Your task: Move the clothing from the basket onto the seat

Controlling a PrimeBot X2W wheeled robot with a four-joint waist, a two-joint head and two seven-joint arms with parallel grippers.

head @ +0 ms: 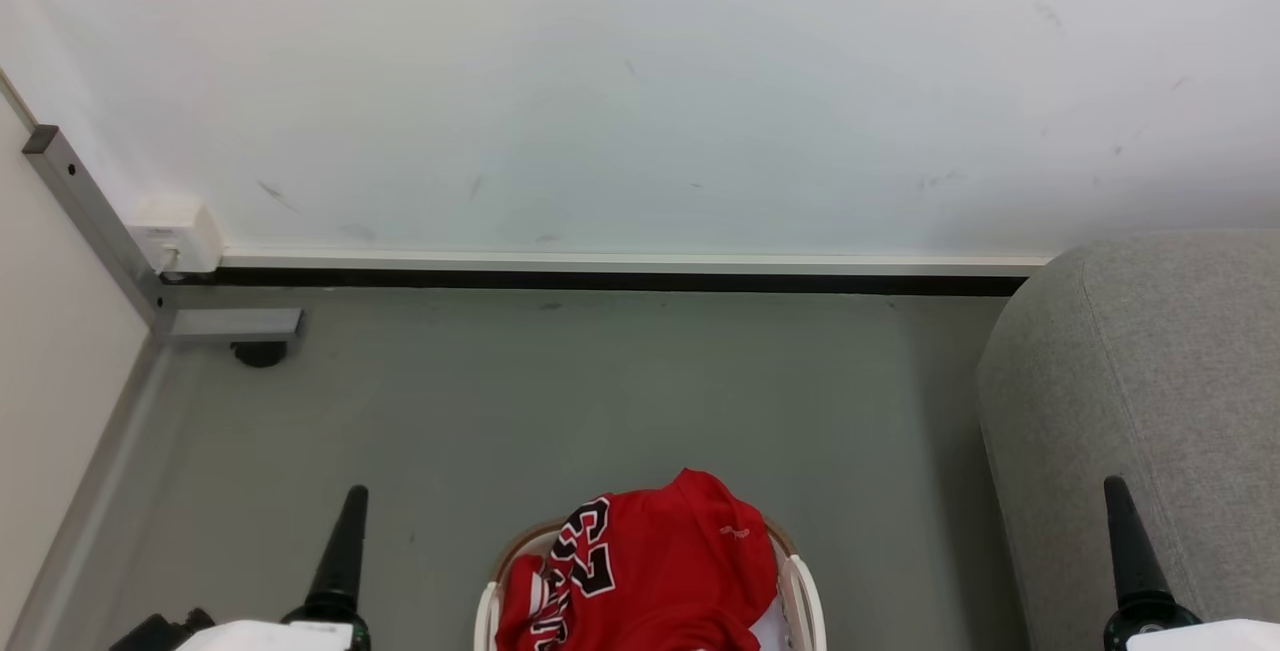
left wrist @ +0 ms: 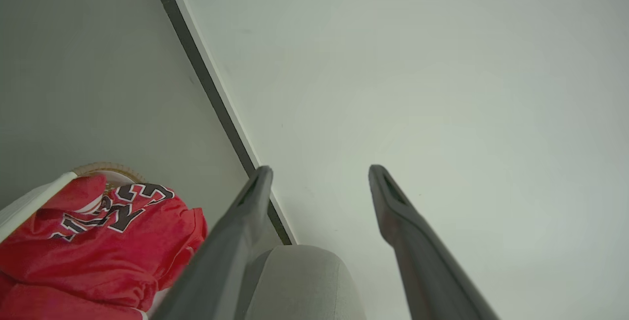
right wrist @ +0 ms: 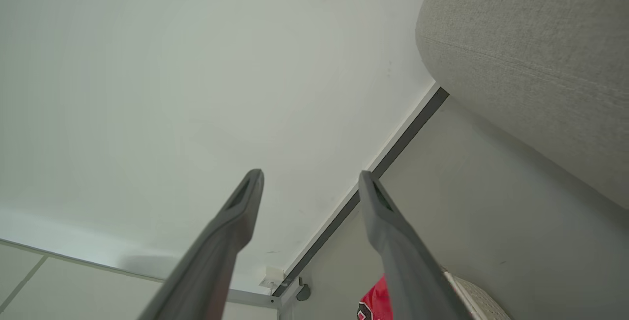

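Bare floor [head: 900, 491] lies open between basket [head: 808, 601] and seat [head: 1150, 381] (wall [head: 640, 81] behind).

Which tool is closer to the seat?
The right tool, just beside the grey seat; the left tool sits on the far side of the basket.

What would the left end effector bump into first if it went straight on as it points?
Probably the white wall: the left end effector points at it, nothing nearer shows ahead, though depth is unclear.

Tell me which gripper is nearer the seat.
Right. The right gripper is at the edge of the seat; the left gripper is on the other side of the basket.
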